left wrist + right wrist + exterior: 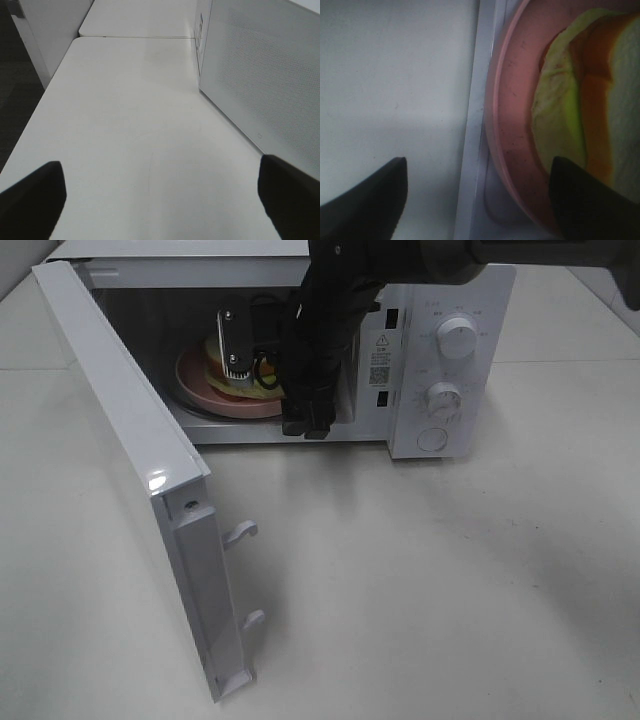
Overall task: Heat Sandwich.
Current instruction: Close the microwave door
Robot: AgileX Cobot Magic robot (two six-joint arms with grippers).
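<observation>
The sandwich (pixel 213 358) lies on a round pink plate (pixel 200 388) inside the open microwave (pixel 480 300). In the right wrist view the sandwich (pixel 580 100) shows white bread, orange filling and a light green leaf on the plate (pixel 512 100). My right gripper (pixel 300 420) reaches down into the microwave opening at the plate's front right edge. It is open (pixel 477 200), one finger over the plate and the other outside the front sill. My left gripper (pixel 160 200) is open and empty over the table beside the microwave's open door. It is out of the exterior high view.
The microwave door (pixel 130 450) stands swung wide open to the left, with latch hooks (pixel 243 531) jutting from its edge. Two knobs (pixel 457 340) (pixel 443 397) and a button are on the right panel. The white table (pixel 430 580) spreads in front.
</observation>
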